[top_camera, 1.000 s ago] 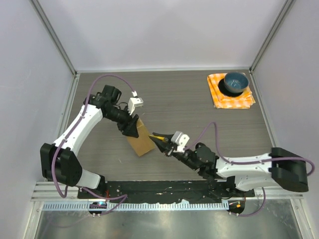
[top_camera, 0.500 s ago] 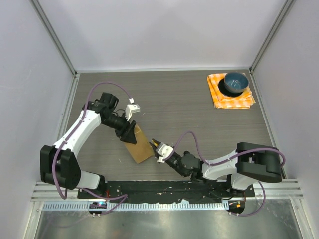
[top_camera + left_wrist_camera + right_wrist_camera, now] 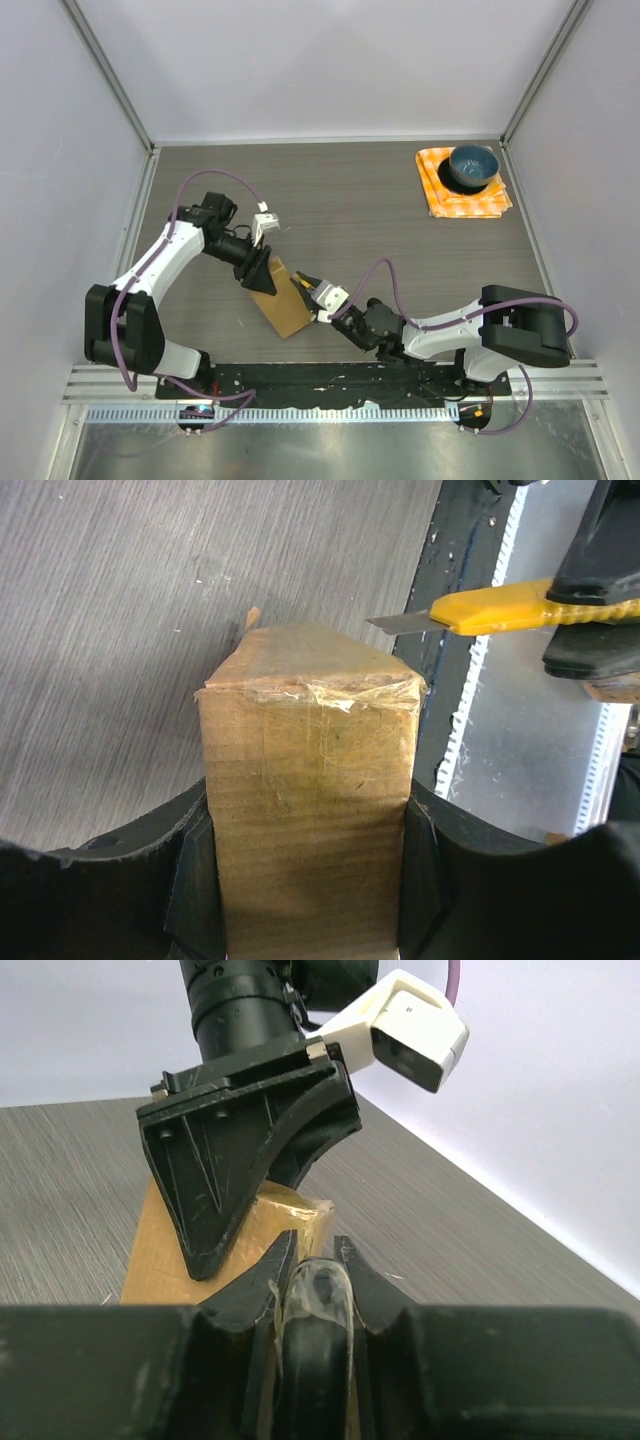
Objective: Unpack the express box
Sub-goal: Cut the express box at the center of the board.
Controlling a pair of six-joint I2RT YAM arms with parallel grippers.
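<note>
The express box (image 3: pixel 281 307), a plain brown carton with clear tape over one end, is tilted up off the table near the front edge. My left gripper (image 3: pixel 258 272) is shut on it, a finger pressed on each side of the express box (image 3: pixel 305 780). My right gripper (image 3: pixel 320 296) is shut on a yellow utility knife (image 3: pixel 500 608) with its blade out. The blade tip sits just beside the taped end's right corner; I cannot tell if it touches. From the right wrist, the knife's dark handle (image 3: pixel 318 1350) fills the jaws, with the express box (image 3: pixel 160 1255) right ahead.
A blue bowl (image 3: pixel 472 166) rests on an orange checked cloth (image 3: pixel 462 200) at the back right corner. The table's front edge and a metal rail (image 3: pixel 330 412) lie just below the box. Walls close in the left, back and right.
The left gripper has brought the box nearer the front edge. The right arm has folded in, and the knife now sits closer to the box's taped end.
</note>
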